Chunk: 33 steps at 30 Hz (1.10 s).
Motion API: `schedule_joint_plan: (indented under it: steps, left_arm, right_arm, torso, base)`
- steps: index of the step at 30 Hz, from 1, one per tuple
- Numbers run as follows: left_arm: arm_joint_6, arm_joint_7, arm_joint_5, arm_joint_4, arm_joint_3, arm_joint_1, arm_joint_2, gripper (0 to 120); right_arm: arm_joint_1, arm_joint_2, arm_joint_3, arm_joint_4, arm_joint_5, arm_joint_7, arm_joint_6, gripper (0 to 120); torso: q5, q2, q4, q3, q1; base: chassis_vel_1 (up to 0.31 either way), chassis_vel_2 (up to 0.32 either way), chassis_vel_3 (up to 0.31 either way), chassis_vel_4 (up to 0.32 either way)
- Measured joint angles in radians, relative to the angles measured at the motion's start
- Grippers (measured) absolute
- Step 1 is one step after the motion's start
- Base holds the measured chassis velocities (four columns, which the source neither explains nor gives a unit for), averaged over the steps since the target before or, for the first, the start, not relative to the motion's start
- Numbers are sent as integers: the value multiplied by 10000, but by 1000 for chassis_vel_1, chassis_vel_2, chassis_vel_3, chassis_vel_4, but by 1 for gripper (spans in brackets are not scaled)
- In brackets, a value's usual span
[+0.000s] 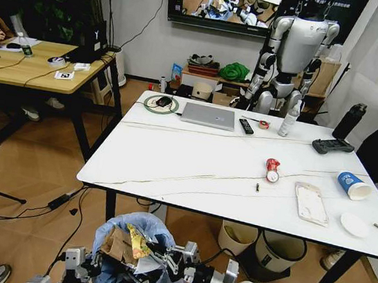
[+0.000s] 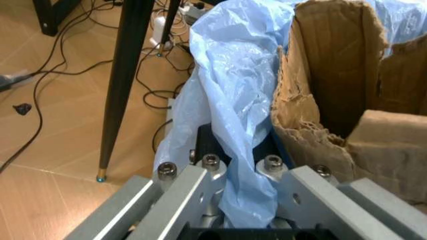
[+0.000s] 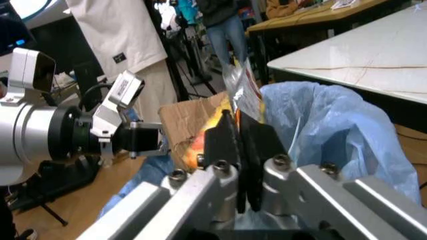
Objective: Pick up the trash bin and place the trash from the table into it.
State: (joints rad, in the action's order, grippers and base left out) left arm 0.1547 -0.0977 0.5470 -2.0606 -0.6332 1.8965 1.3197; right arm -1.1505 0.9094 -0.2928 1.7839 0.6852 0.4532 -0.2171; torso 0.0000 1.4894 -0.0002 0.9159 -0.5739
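The trash bin (image 1: 133, 260), lined with a light-blue bag, hangs low in front of the table (image 1: 193, 163). My left gripper (image 1: 81, 264) is shut on its bag rim (image 2: 233, 150). Torn brown cardboard (image 2: 333, 100) stands inside it. My right gripper (image 3: 239, 145) is over the bin's mouth, shut on a yellow wrapper (image 3: 241, 92) that sticks out past the fingertips. A crushed red can (image 1: 272, 169), a clear plastic package (image 1: 311, 203), a blue paper cup (image 1: 353, 185) and a white disc (image 1: 355, 225) lie on the table's right half.
A laptop (image 1: 208, 115), remote (image 1: 246, 126), white bottle (image 1: 289, 118), black bottle (image 1: 349, 121) and game controller (image 1: 333, 146) sit along the table's far side. A cream bin (image 1: 237, 237) and a grey round bin (image 1: 280, 253) stand under it. A wooden desk (image 1: 32, 65) is at the left.
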Motion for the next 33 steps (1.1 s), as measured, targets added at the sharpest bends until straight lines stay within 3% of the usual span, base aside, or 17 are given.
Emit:
schedule_joint_plan:
  steps: [2,16,20,21,25,28,33]
  left_arm:
    - [1,2,-2,-9,9,8,2,0]
    - [-1,11,-113,65,93,9,79,0]
    - [-100,-33,-228,80,118,49,128,0]
    - [-100,-33,-228,80,118,49,128,0]
    - [-231,-130,-377,80,220,133,139,0]
    - [-273,-152,-390,83,262,140,154,0]
    - [-317,-187,-413,129,340,101,168,0]
  right_arm:
    - [-42,1,31,19,-26,17,0,8]
    - [-547,-248,1018,978,-2,9,3,62]
    - [-688,6,2588,1479,335,-963,246,80]
    - [-688,6,2588,1479,335,-963,246,80]
    - [-924,255,4215,1530,345,-2510,642,96]
    - [-1028,308,4804,1479,334,-3094,833,99]
    - [-977,394,5655,1294,72,-4848,1970,100]
  torso:
    - [0,0,0,0,0]
    - [1,0,1,0,0]
    - [1,0,2,0,0]
    - [1,0,2,0,0]
    - [2,0,1,0,0]
    - [2,0,0,0,0]
    - [1,0,-1,0,1]
  base:
    - [0,0,0,0]
    - [0,0,0,0]
    - [0,0,0,0]
    - [0,0,0,0]
    - [0,0,0,0]
    - [0,0,0,0]
    - [0,0,0,0]
